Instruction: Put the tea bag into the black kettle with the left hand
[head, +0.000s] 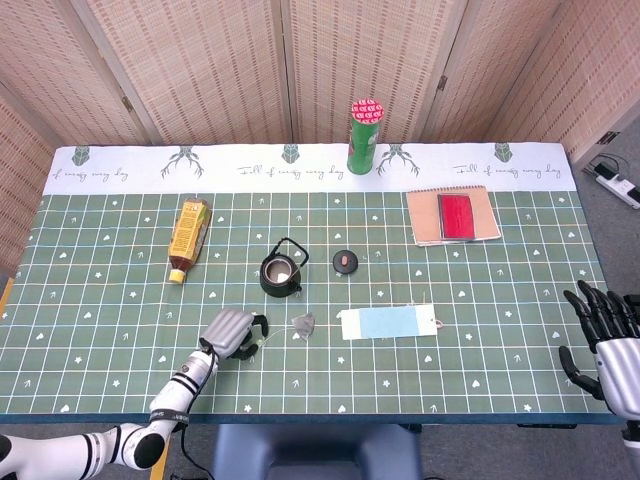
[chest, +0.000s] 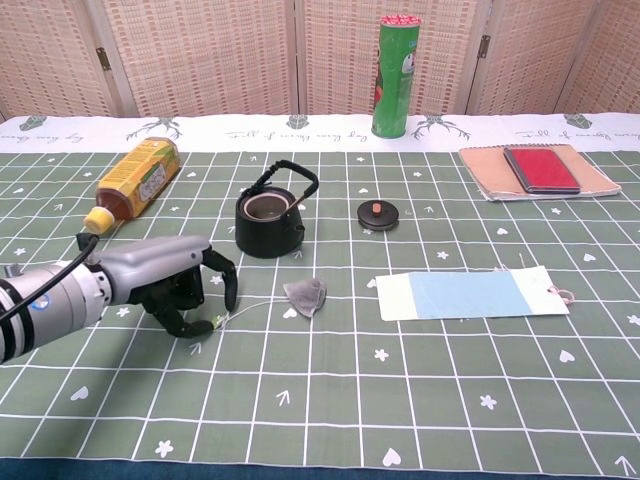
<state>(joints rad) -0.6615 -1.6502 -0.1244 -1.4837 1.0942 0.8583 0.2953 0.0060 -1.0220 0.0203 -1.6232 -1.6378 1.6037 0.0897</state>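
The black kettle (head: 280, 272) (chest: 269, 222) stands open-topped at the table's middle, with its lid (head: 345, 262) (chest: 378, 215) lying to its right. In front of the kettle, the grey tea bag (head: 303, 322) (chest: 305, 296) lies flat on the cloth. Its string runs left to a small green tag (chest: 218, 321). My left hand (head: 232, 333) (chest: 170, 280) arches over that tag, thumb and fingers on either side of it with a gap showing. My right hand (head: 605, 345) hangs with fingers spread at the table's right edge and holds nothing.
A tea bottle (head: 188, 238) (chest: 138, 180) lies on its side at the left. A green can (head: 365, 137) (chest: 395, 75) stands at the back. A notebook with a red cover (head: 454, 215) (chest: 540, 170) is back right. A blue and white card (head: 388, 323) (chest: 470, 294) lies right of the tea bag.
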